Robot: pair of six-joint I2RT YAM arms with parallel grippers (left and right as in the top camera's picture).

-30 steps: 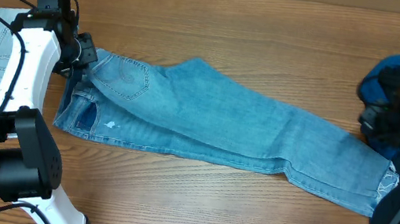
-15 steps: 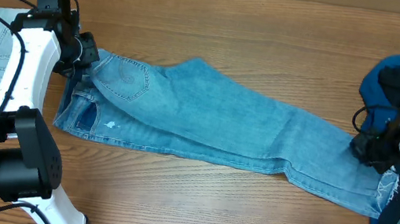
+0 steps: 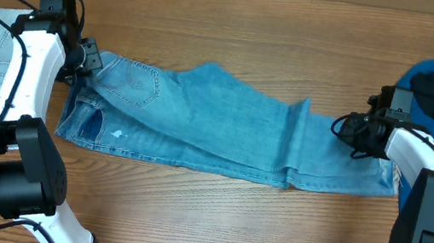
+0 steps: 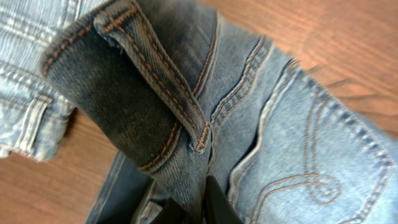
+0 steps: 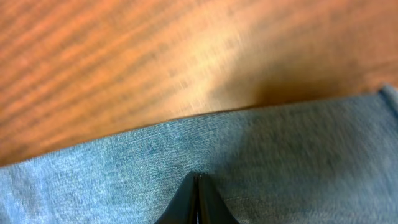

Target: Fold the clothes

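The left arm (image 3: 21, 75) rises from the near left corner of the table (image 3: 211, 216) and bends toward the far edge. Its left gripper (image 3: 91, 60) is pinched tight on the jeans (image 3: 217, 121). The right arm (image 3: 415, 153) rises from the near right corner and reaches inward with its wrist low. Its right gripper (image 3: 341, 125) is pushing down on top of the jeans, fingers (image 5: 185, 208) pressed together.
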